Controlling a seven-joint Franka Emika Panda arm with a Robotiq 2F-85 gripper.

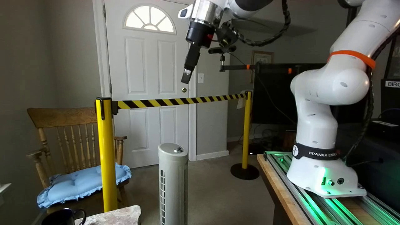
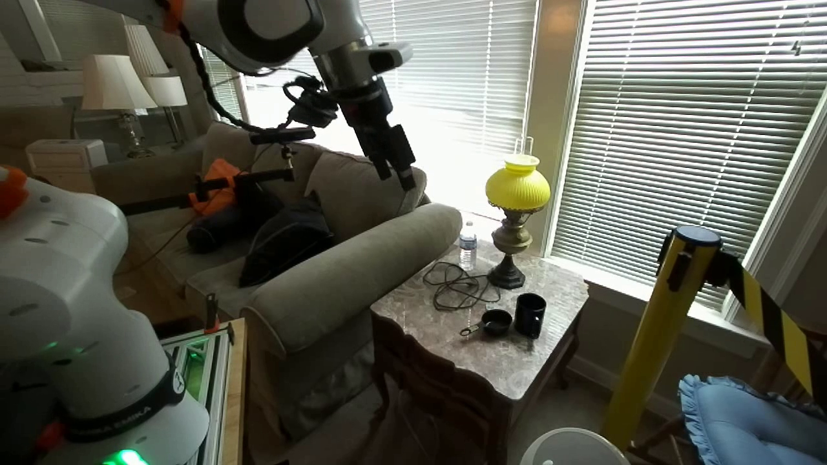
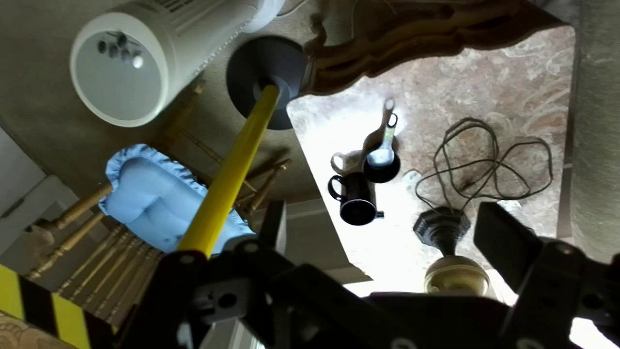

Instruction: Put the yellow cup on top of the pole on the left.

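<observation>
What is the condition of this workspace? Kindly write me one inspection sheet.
Surface: marbled tabletop, beside the couch.
Job's things: yellow pole upright, cap bare; yellow cup, nothing seen.
Clutter: on the tabletop, black mug, small handled cup, bottle, lamp.
Jaws: open, holding nothing.
Cables: loose dark cord looped on the tabletop.
Surroundings: striped tape from the pole to a second yellow post; pale tower appliance; wooden chair with blue cushion.

White arm [image 1: 331, 84], orange band [image 1: 352, 53], black gripper [image 3: 387, 220]

Faces the door [image 1: 147, 75] in an exterior view, blinds [image 2: 685, 142] in an exterior view — looks down in the wrist view — shares the pole [image 1: 107, 156], frame left, right, centre-left.
</observation>
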